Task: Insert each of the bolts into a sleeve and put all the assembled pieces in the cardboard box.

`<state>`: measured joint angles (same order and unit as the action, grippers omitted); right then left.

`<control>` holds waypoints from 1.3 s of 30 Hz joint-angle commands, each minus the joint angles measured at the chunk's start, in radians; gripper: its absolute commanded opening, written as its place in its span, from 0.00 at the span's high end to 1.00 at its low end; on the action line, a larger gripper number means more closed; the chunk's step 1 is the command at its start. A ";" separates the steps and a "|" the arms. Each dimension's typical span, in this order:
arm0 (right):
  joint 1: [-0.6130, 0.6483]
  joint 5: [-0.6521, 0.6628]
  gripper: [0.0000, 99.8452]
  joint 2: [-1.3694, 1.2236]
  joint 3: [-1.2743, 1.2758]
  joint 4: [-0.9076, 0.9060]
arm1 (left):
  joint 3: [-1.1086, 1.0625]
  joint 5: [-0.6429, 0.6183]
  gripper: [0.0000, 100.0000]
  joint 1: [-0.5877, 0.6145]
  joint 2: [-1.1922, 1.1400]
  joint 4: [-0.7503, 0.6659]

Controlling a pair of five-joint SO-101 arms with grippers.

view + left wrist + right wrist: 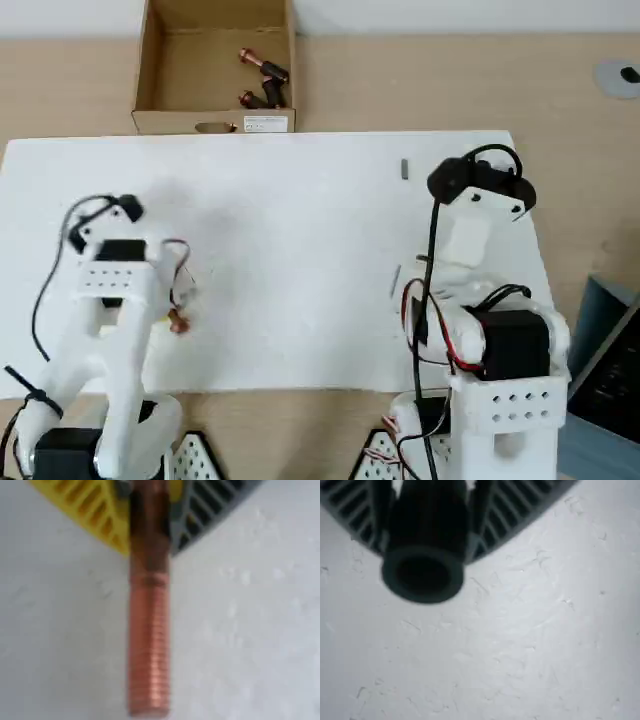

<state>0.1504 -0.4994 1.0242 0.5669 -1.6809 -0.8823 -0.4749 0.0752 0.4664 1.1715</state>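
A copper bolt (149,645) with a threaded shaft sticks out from my left gripper (150,525), which is shut on its upper part between a yellow and a grey finger. In the high view the bolt's end (179,322) peeks out beside the left arm, low over the white mat. My right gripper (427,525) is shut on a black sleeve (422,572), whose open bore faces the camera just above the mat. The cardboard box (150,70) stands at the back left with assembled pieces (265,78) inside.
A white mat (290,250) covers the table between the arms. Two small grey slivers (404,169) (396,280) lie on it near the right arm (480,260). A dark object (610,350) sits at the right edge.
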 commanded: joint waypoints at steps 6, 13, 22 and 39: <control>0.004 0.011 0.99 0.022 -0.002 0.017 | 0.298 -0.192 1.00 0.129 0.004 0.075; 0.004 0.011 0.99 0.022 -0.002 0.018 | 0.404 -0.328 1.00 0.161 0.001 0.083; 0.004 0.011 0.99 0.022 -0.002 0.015 | 0.628 -0.471 1.00 0.235 -0.274 0.164; 0.004 0.011 0.99 0.022 0.001 0.014 | 1.151 -0.775 1.00 0.359 -0.788 0.287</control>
<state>0.1504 -0.4994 1.0242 0.5669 -1.6809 0.1765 -1.1653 0.4219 -0.3130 1.4584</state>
